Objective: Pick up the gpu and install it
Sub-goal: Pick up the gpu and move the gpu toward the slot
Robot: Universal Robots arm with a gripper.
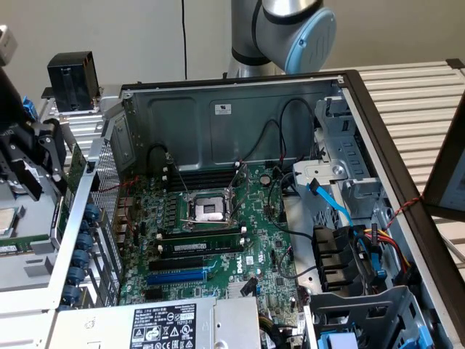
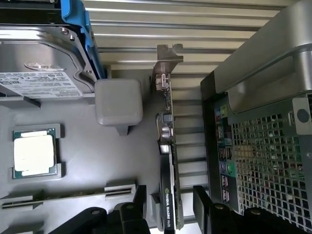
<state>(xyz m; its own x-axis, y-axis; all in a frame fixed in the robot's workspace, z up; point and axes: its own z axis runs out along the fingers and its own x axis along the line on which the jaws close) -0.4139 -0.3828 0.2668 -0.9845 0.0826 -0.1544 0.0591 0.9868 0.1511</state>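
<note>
Green board of gpu [image 2: 166, 161] stood on edge at side of grey tray [image 2: 83, 165], outside PC case [image 1: 240, 116], near its perforated rear wall. Gripper [image 2: 170, 190] straddled card. Fingers [image 2: 140, 200] were wide, one each side w/ gap, no contact yet. Pick-up not done. Blue slot [image 1: 176, 276] on mobo [image 1: 240, 233] was empty, so install all left. Approx. at start.
</note>
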